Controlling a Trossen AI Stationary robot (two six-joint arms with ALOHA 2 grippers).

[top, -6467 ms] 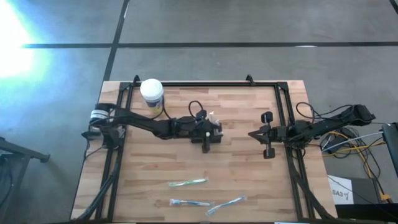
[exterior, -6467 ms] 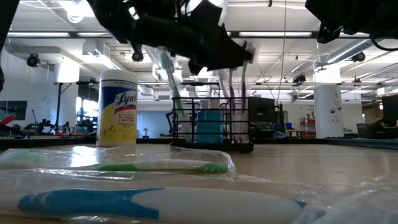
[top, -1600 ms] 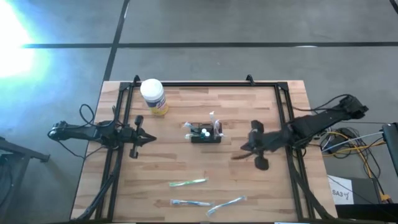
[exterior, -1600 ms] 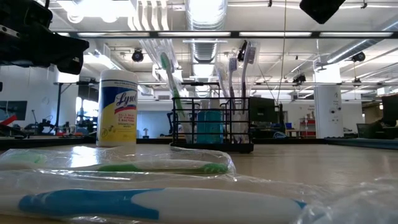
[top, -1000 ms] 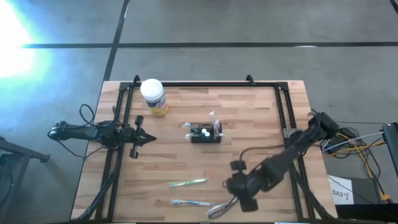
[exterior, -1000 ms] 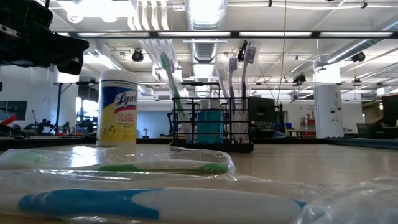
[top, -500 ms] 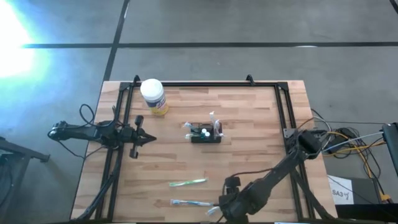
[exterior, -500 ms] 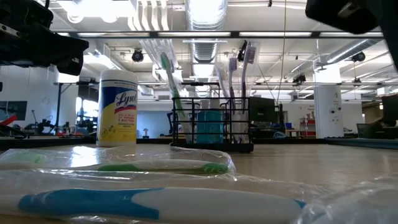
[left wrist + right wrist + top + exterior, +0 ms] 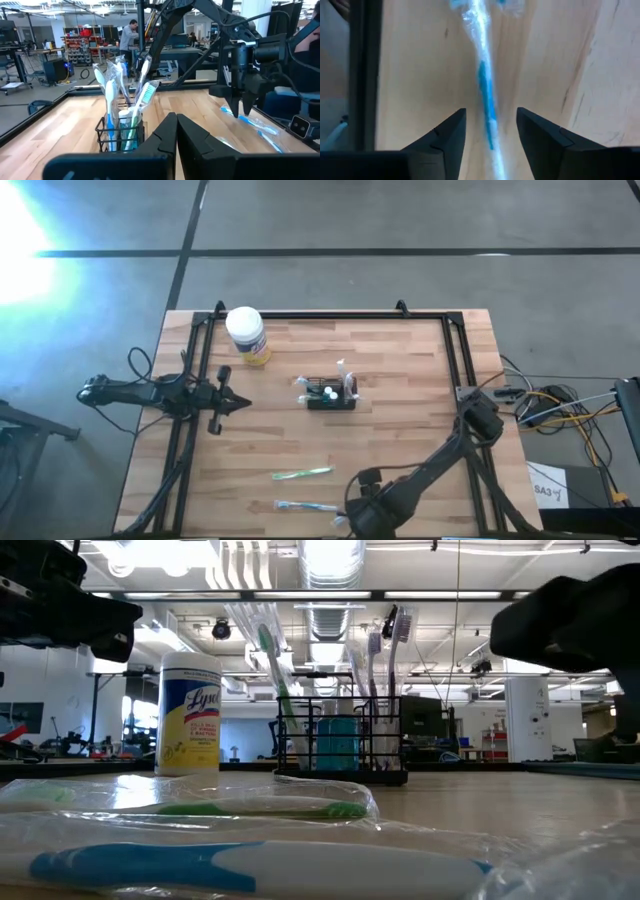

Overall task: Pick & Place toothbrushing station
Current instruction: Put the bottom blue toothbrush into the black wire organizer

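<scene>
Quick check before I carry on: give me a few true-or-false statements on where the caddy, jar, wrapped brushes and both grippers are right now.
1. The caddy stands upright mid-table with brushes in it. True.
2. The jar lies on its side. False: it stands upright near the far left corner.
3. The right gripper is open above a wrapped blue brush. True.
4. The left gripper holds the caddy. False: it is shut, empty, at the table's left edge, apart from the caddy.
5. The wrapped green brush is in the caddy. False: it lies on the table nearer the front.
</scene>
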